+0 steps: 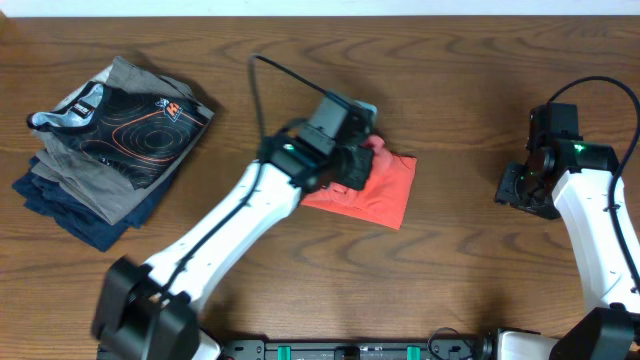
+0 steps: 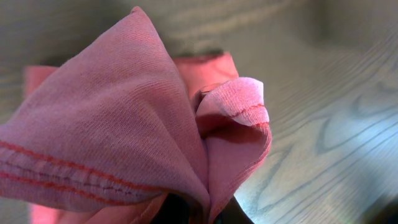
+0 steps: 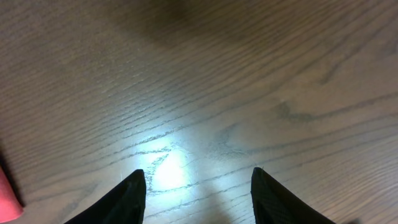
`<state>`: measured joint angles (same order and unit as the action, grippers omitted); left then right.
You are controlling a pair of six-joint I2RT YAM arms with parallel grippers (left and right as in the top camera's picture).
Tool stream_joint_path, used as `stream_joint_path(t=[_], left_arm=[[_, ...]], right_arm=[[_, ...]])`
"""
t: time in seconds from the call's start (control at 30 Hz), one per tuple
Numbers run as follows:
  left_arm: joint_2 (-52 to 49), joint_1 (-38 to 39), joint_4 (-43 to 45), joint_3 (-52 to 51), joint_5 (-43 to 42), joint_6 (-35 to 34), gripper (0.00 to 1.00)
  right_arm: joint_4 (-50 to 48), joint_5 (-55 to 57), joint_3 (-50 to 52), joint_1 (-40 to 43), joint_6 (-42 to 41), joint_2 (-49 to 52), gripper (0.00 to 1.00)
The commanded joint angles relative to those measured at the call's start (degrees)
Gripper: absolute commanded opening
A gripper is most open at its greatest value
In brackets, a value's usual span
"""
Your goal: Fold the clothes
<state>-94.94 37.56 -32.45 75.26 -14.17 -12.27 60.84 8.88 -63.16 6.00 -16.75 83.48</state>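
The coral-red T-shirt (image 1: pixel 378 192) lies folded small on the table's middle, its lettering hidden. My left gripper (image 1: pixel 362 160) sits over its upper left part, shut on a bunched fold of the shirt. In the left wrist view the pink-red cloth (image 2: pixel 118 137) with stitched hem covers the left and middle of the frame, pinched between the dark fingertips (image 2: pixel 202 214). My right gripper (image 1: pixel 520 190) is open and empty over bare wood at the right, apart from the shirt. In the right wrist view its two fingers (image 3: pixel 196 196) are spread, with a sliver of red cloth (image 3: pixel 7 196) at the left edge.
A stack of folded garments stands at the far left: a black one with orange contour lines (image 1: pixel 135 122) on top, grey (image 1: pixel 110 180) and navy (image 1: pixel 75 212) beneath. The wooden table (image 1: pixel 480 280) runs to the front edge.
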Motion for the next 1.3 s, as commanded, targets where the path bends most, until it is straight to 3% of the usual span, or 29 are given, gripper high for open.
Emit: stream_joint_path(t=[0.0, 0.37, 0.93, 1.27], left_arm=[[-3.1, 1.8, 1.3, 1.1, 1.4, -0.9, 0.06], [-4.9, 2.6, 5.1, 1.1, 2.5, -2.3, 0.06], [-3.6, 1.6, 11.2, 1.2, 24.2, -20.2, 0.06], [-5.0, 4.0, 10.9, 1.1, 19.2, -20.8, 0.06]], right_arm=[[0.1, 0.7, -0.8, 0.3, 1.2, -0.3, 0.52], [0.1, 0.8, -0.8, 0.3, 1.2, -0.3, 0.52], [0.0, 0.8, -0.8, 0.3, 2.3, -0.3, 0.52], [-0.2, 0.8, -0.8, 0.3, 2.3, -0.3, 0.52]])
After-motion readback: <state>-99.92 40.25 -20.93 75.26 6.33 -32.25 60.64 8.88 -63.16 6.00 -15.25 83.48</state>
